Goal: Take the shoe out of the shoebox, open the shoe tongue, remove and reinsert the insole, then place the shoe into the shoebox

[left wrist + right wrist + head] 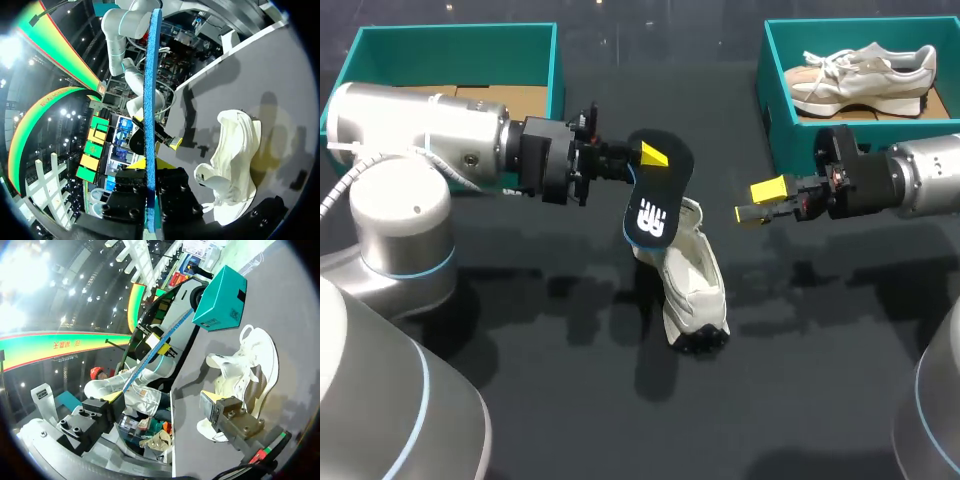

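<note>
My left gripper (645,160) is shut on the black insole (655,195), which hangs above the table with its white logo facing up. In the left wrist view the insole (150,110) stands edge-on as a blue strip between that gripper's fingers (152,180). The white shoe (692,290) lies on the dark table just below and right of the insole, its opening upward; it also shows beside the left gripper as a shoe (232,160). My right gripper (760,202) hovers right of the shoe, open and holding nothing. From the right wrist, the shoe (245,370) lies ahead of the wide-spread fingers (95,415).
A teal shoebox (770,110) at the back right holds a second beige shoe (865,75). Another teal box (450,45) with a cardboard floor stands at the back left, partly behind my left arm, and shows as a teal box (220,300) beyond the shoe.
</note>
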